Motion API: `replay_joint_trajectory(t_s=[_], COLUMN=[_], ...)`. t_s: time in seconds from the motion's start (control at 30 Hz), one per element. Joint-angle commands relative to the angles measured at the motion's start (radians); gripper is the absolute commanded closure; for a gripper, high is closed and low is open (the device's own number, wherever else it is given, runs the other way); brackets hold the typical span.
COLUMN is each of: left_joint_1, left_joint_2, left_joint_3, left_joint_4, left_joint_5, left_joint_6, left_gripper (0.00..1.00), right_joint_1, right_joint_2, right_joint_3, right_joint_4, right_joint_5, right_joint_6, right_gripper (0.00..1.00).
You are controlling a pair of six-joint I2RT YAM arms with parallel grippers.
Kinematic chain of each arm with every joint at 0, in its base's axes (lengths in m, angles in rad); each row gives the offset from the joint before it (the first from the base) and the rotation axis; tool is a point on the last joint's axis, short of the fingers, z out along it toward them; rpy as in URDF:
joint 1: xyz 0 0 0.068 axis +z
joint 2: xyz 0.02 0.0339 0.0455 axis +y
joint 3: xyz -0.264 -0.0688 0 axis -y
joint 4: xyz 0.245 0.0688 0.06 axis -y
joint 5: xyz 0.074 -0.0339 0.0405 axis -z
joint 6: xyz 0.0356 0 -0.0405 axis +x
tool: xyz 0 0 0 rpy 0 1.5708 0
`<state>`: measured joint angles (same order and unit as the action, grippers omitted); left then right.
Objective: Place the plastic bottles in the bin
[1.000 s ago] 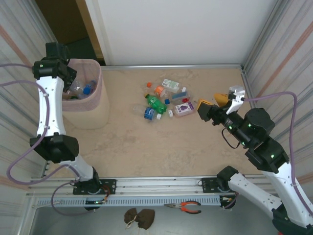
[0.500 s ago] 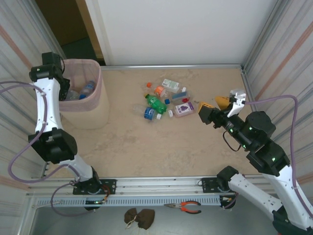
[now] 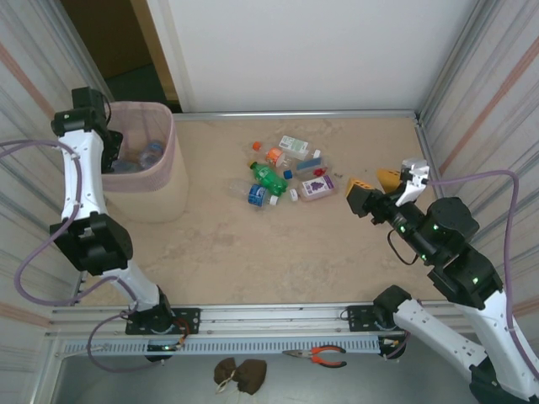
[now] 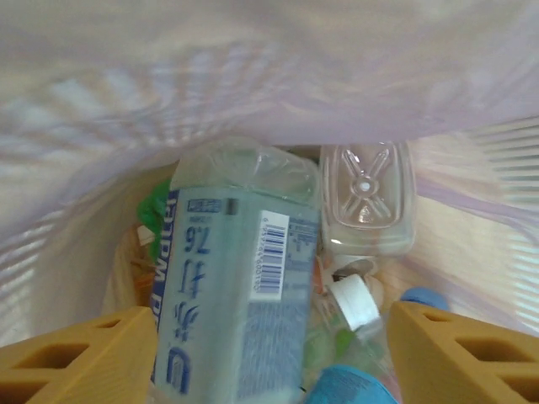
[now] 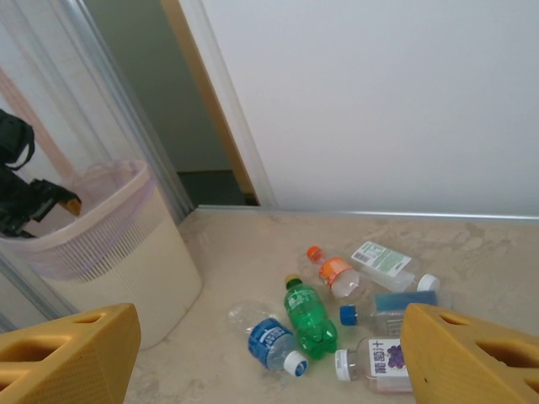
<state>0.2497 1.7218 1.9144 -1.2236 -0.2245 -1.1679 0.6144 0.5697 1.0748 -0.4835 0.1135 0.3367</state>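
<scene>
A plain white wall [image 3: 320, 50] backs the beige stone-patterned table [image 3: 253, 244]; ribbed pale panels [image 3: 497, 76] close both sides, and a dark doorway [image 3: 109, 42] opens far left.

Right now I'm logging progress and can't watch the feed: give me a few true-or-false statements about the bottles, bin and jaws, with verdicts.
1. The bin lies tipped over. False: it stands upright at the table's far left.
2. Some bottles lie on the table, right of the bin. True.
3. The right jaws hold the green bottle. False: they are open and empty; that bottle lies in the pile.
4. The left jaws stand open over the bin. True.
5. The bin is empty. False: a blue-label bottle and others are inside.
</scene>
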Motion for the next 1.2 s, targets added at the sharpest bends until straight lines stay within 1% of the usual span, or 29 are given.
replay_joint_trajectory(t_s=[0.0,0.1,0.27,0.37,0.47,0.53,0.67,0.73,0.8,0.93,1.0,1.03,1.17], left_joint_1=[0.001,-0.009,-0.033,-0.047,-0.066,-0.078,-0.104,-0.122,-0.139,-0.226,-0.292,-0.316,-0.464], left_joint_2=[-0.039,-0.059,-0.089,-0.115,-0.152,-0.184,-0.271,-0.308,-0.341,-0.389,-0.408,-0.415,-0.426], left_joint_3=[0.041,0.063,0.078,0.07,0.04,0.002,-0.111,-0.147,-0.176,-0.194,-0.205,-0.212,-0.248], left_joint_4=[0.011,0.021,0.062,0.119,0.218,0.303,0.507,0.551,0.611,0.645,0.647,0.649,0.652], left_joint_5=[0.016,0.024,0.049,0.088,0.152,0.222,0.412,0.439,0.534,0.583,0.567,0.573,0.588], left_joint_6=[0.01,0.035,0.09,0.163,0.265,0.341,0.496,0.528,0.598,0.73,0.785,0.806,0.932], left_gripper=[0.24,0.23,0.26,0.3,0.31,0.32,0.33,0.34,0.35,0.37,0.37,0.37,0.39], right_joint_1=[-0.002,-0.002,-0.002,-0.002,-0.003,-0.003,-0.006,-0.008,-0.014,-0.045,-0.074,-0.09,-0.151], right_joint_2=[-0.017,-0.023,-0.029,-0.026,-0.008,0.012,0.069,0.108,0.154,0.22,0.249,0.259,0.298], right_joint_3=[-0.008,-0.01,-0.014,-0.012,-0.006,0.0,0.014,0.028,0.047,0.061,0.061,0.058,0.051], right_joint_4=[-0.012,-0.018,-0.025,-0.033,-0.063,-0.083,-0.124,-0.15,-0.181,-0.204,-0.205,-0.205,-0.208], right_joint_5=[0.028,0.031,0.04,0.045,0.081,0.089,0.085,0.088,0.086,0.054,0.011,-0.01,-0.058], right_joint_6=[0.011,0.013,0.021,0.029,0.05,0.057,0.082,0.094,0.107,0.137,0.161,0.172,0.241], right_gripper=[0.2,0.2,0.2,0.2,0.2,0.2,0.2,0.2,0.2,0.2,0.2,0.2,0.2])
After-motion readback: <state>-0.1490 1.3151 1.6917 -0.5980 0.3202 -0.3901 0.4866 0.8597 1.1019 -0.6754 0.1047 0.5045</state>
